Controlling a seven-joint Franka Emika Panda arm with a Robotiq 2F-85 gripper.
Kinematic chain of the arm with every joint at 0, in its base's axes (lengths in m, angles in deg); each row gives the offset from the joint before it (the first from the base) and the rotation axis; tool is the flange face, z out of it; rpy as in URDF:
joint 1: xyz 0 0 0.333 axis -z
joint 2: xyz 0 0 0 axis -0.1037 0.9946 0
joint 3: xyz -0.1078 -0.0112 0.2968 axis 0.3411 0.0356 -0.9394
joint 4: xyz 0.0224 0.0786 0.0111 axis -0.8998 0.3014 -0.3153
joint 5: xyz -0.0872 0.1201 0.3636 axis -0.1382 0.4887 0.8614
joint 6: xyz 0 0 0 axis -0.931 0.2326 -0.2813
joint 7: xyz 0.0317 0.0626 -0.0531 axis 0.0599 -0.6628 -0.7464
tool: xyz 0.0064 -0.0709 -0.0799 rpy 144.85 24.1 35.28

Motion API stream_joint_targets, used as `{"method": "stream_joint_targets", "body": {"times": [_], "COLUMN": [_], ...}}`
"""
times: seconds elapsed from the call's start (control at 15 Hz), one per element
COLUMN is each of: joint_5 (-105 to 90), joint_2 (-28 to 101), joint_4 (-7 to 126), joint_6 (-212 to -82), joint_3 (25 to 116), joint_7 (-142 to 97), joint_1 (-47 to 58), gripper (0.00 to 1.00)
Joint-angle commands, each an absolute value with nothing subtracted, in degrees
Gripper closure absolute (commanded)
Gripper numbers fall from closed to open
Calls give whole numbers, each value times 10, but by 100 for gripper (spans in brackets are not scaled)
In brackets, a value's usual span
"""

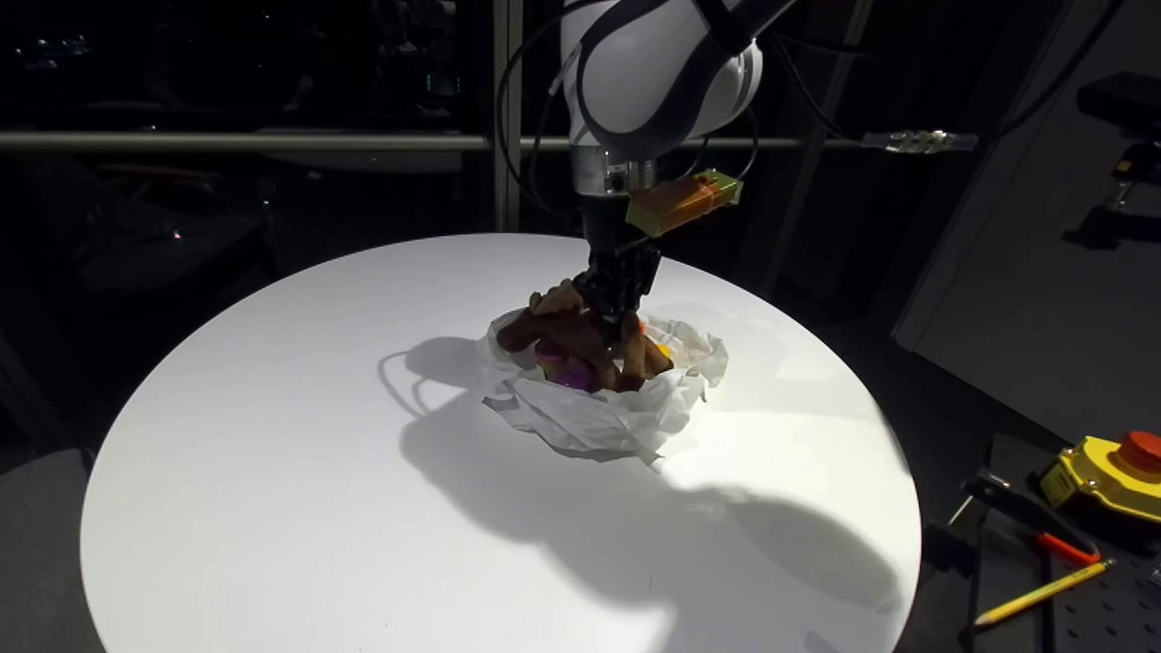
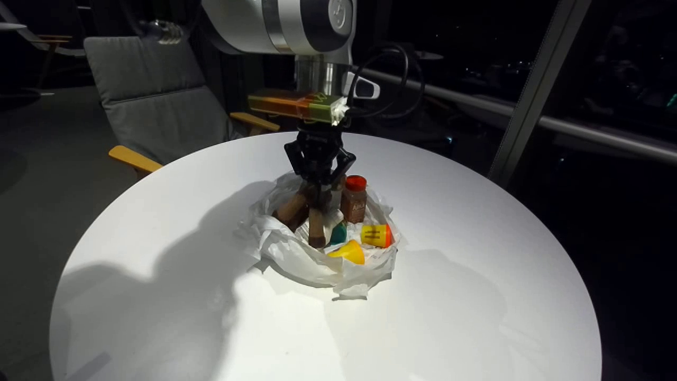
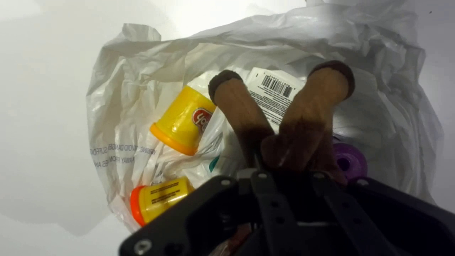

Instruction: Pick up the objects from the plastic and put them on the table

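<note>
A crumpled white plastic bag lies open on the round white table, with objects inside. A brown plush toy with dark-tipped limbs lies on top. My gripper points down into it; plush fills the gap between the narrowed fingers, and the fingertips are partly hidden. Beside it are a yellow tub with an orange lid, a yellow tub with a red-orange lid, a purple round thing and a white barcode label. A red-lidded jar stands upright in the bag.
A teal thing shows in the bag between the plush and the tubs. A grey chair stands behind the table. A yellow box with a red button and a pencil lie beyond the table's edge.
</note>
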State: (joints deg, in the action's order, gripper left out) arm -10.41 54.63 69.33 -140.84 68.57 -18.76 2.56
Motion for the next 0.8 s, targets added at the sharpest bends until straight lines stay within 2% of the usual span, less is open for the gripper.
{"method": "stream_joint_targets", "body": {"times": [0.0,0.4,0.73], "joint_5": [-40,19,40], "joint_2": [430,288,285], "joint_4": [793,927,957], "joint_6": [-1430,-1496,-1509], "joint_3": [676,716,752], "joint_7": [-195,-169,-143], "joint_1": [59,101,137], "gripper": [99,96,96]}}
